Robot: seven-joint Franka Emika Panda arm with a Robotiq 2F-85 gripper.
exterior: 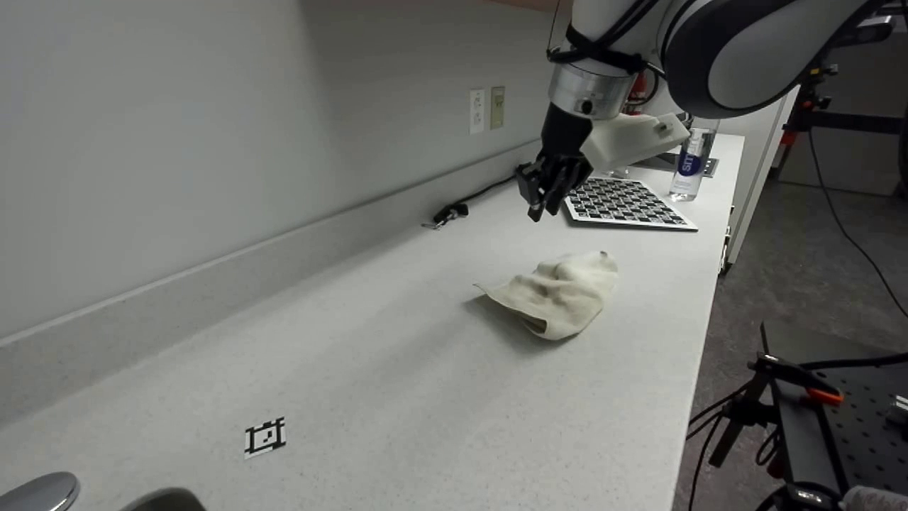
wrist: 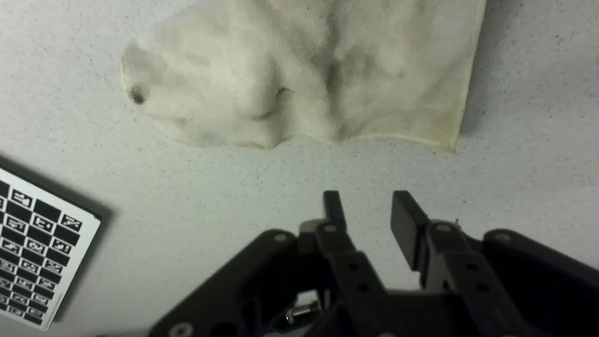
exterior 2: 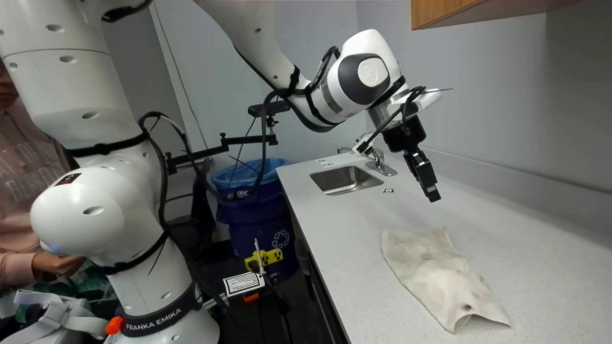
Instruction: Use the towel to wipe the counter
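The gripper (wrist: 366,206) hangs over the counter (exterior: 355,341), its 2 jaws apart. The wrinkled towel (exterior: 567,291) lies below, just to its side. Near the gripper is a checkered board (exterior: 628,202); farther off stands a bottle (exterior: 688,167), contents unclear. Well apart are the sink (exterior 2: 346,180) and a bin (exterior 2: 253,210) lined with a blue bag (exterior 2: 248,173).

The arm (exterior 2: 263,45) arches outward, its end effector (wrist: 367,206) slanting downward with two fingers (wrist: 408,224) parted.

You can see a smooth, pale grey, partly shaded wall (exterior: 170,135) with a white rectangular power outlet (exterior: 477,111), an orange-brown wooden overhead cabinet (exterior 2: 459,12) and a mottled dark grey floor (exterior: 773,241).
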